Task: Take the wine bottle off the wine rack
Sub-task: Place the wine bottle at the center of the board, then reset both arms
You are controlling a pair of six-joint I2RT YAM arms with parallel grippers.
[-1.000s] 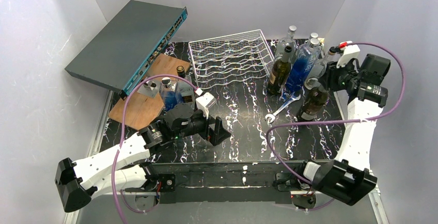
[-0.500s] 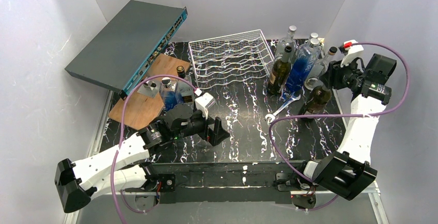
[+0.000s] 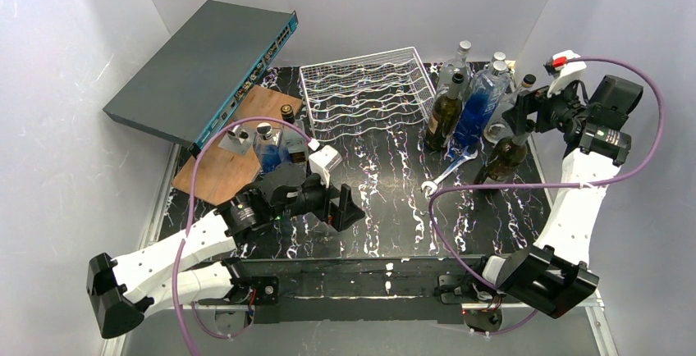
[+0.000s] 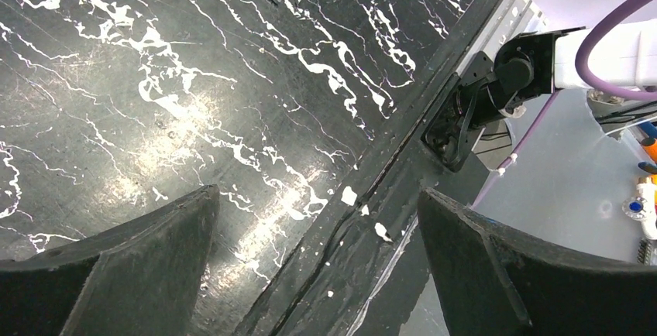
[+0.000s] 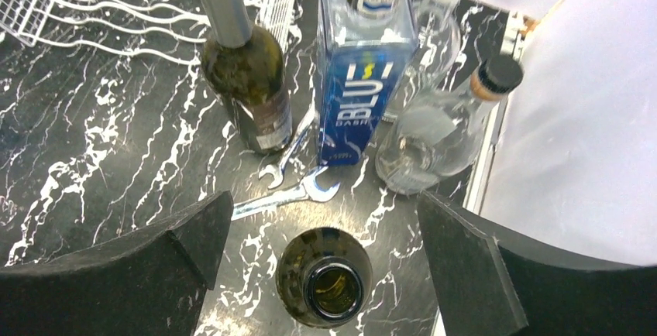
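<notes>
The black, white-veined bench [image 3: 386, 200] carries everything. At its far left a grey network switch [image 3: 197, 73] leans tilted, its lower edge over a wooden board [image 3: 217, 171] on which a few small bottles [image 3: 267, 147] stand. The wine rack [image 3: 369, 93] lies at the far middle of the bench, a white wire grid with wavy rows.

The left arm lies low across the near left of the bench; its left gripper [image 3: 345, 208] hovers above bare marbled surface, fingers [image 4: 155, 235] spread wide with nothing between them.

Right of the rack stands a cluster of upright bottles: a dark bottle with a capped neck [image 3: 445, 110], a blue square bottle [image 3: 476, 110], and clear ones behind it. Nearer, and apart from the rack, the wine bottle [image 3: 502, 159] stands upright on the bench with its mouth open. The right gripper [image 3: 520, 118] sits right above the neck, fingers [image 5: 178, 251] wide on either side of the mouth — not touching the glass.

A steel wrench [image 3: 447, 171] lies flat between the capped bottle and the wine bottle.
</notes>
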